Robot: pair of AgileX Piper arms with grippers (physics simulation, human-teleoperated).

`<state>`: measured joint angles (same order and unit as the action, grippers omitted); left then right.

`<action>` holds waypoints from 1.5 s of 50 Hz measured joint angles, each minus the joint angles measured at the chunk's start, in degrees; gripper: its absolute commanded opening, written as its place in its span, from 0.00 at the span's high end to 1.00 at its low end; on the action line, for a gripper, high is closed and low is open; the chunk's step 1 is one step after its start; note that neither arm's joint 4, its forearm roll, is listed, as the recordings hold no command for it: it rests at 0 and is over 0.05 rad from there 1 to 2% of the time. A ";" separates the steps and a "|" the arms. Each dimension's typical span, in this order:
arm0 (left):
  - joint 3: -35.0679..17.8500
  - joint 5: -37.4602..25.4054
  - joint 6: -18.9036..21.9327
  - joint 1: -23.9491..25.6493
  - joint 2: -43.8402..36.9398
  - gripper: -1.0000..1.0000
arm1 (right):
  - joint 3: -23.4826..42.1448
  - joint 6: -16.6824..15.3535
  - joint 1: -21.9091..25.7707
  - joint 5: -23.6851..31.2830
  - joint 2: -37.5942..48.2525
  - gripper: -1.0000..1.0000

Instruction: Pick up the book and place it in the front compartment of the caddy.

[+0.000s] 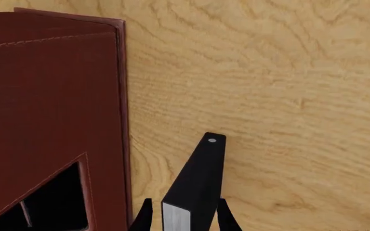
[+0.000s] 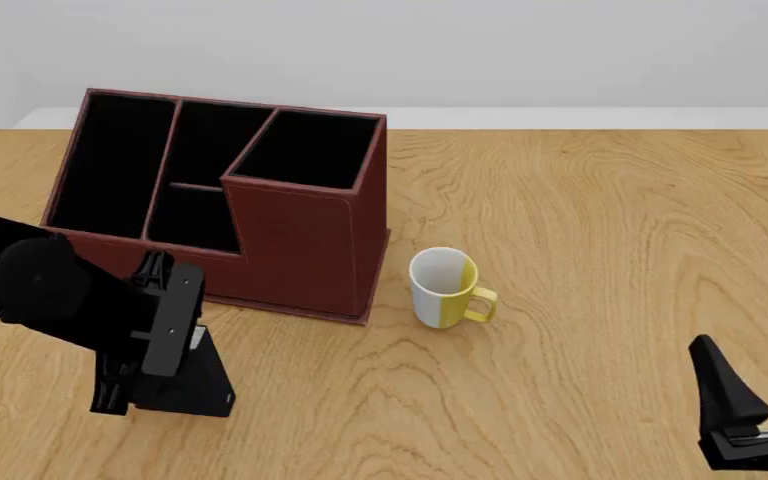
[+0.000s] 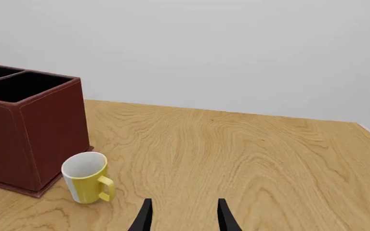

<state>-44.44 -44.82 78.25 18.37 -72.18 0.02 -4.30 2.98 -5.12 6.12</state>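
Note:
The black book with white page edges (image 1: 194, 185) sits clamped between my left gripper's (image 1: 185, 214) fingertips. In the front view the left gripper (image 2: 155, 345) holds the book (image 2: 173, 325) tilted and low, in front of the caddy's near-left corner; I cannot tell whether it touches the table. The dark red-brown caddy (image 2: 297, 235) stands at the back left with its dark compartments open on top. Its wall also shows in the left wrist view (image 1: 50, 110), close beside the book. My right gripper (image 2: 762, 385) is open and empty at the near right, and also shows in its own wrist view (image 3: 183, 214).
A white-and-yellow mug (image 2: 440, 288) stands upright just right of the caddy, handle toward the right. In the right wrist view the mug (image 3: 85, 175) and the caddy's tall corner (image 3: 31, 130) are ahead of the open fingers. Bare wooden table (image 2: 598, 220) lies between.

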 measured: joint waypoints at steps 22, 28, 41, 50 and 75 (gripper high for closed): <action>-0.73 -4.33 -1.31 0.97 2.74 1.00 | 0.00 0.02 0.18 -0.39 0.32 0.00; -2.32 -6.52 -0.82 0.85 3.94 1.00 | 0.00 0.06 0.25 0.29 -0.44 0.00; -6.64 -12.20 1.73 -0.63 7.42 1.00 | 0.04 0.35 0.27 2.15 -2.57 0.00; -9.93 -16.52 4.05 -2.32 9.91 1.00 | 0.08 0.62 0.24 2.78 -3.40 0.00; -17.89 -24.52 11.53 -6.98 16.07 1.00 | 0.18 1.47 0.61 4.02 -5.03 0.00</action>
<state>-62.33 -69.34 89.78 11.39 -56.10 0.20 -2.83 3.60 -1.10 1.09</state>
